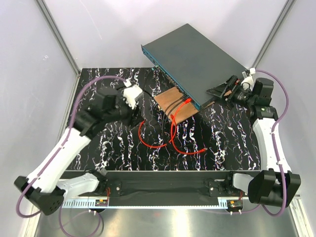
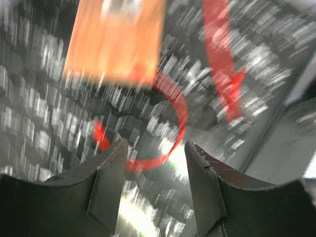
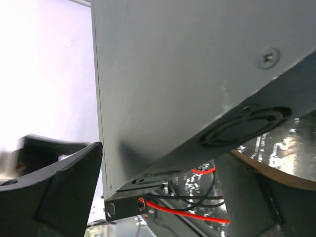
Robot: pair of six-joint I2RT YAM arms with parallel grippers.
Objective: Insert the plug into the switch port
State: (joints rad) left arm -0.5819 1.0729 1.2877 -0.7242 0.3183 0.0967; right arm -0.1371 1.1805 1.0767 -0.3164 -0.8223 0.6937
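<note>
Switch box flat grey, cable looping red

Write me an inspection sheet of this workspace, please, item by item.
Surface: black mat with white veins.
Job's things: switch lies diagonally at the far side, with its teal port face toward the left arm. The plug, apparently the red cable's free end, lies on the mat, not inserted.
Clutter: brown wooden board by the port face.
Grippers: left gripper open, empty, above the mat. Right gripper open, its fingers on either side of the switch's right end.
Cables: red cable looped on the mat; thin black cables over the board.
Surroundings: white walls; nothing else seen.
</note>
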